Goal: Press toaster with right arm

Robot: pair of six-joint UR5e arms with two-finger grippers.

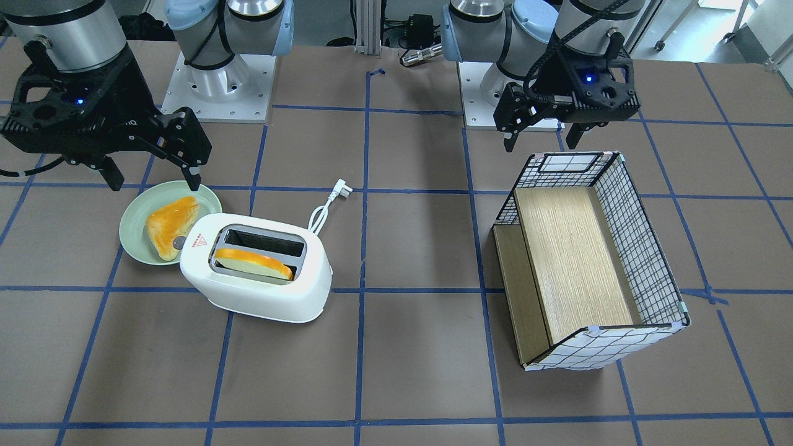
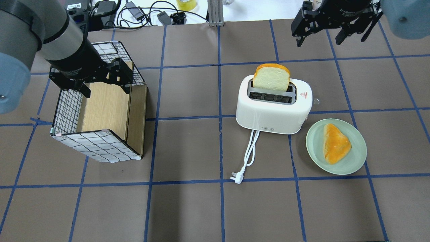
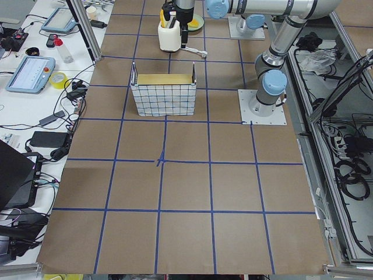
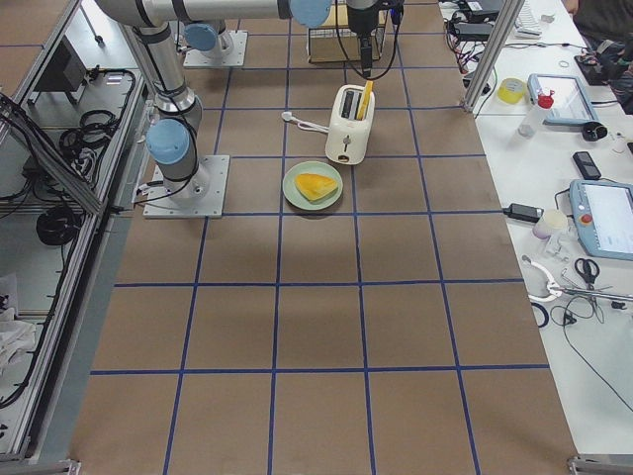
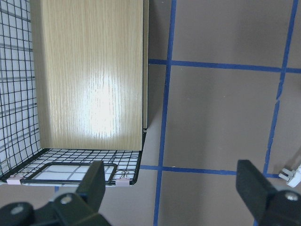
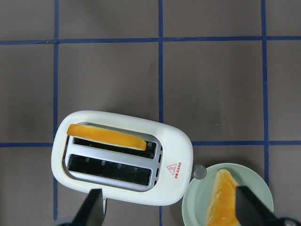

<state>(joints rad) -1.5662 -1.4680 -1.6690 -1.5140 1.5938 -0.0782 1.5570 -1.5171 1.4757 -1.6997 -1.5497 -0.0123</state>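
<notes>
Right gripper (image 1: 153,176): hovering upper left of front-facing view, jaws spread, empty. Rounded white plastic two-slot toaster (image 1: 260,272): sitting left of centre, orange-crusted bread slice (image 1: 254,263) protruding. Small grey lever knob (image 1: 179,243): seemingly not yet pressed; approach, press pending.

Glossy, smooth white plastic on the toaster (image 1: 260,291); matt brown paper-like surface (image 1: 421,371); wood-grain panels and black wire mesh on the basket (image 1: 638,248); smooth pale-green plate (image 1: 133,217).
</notes>
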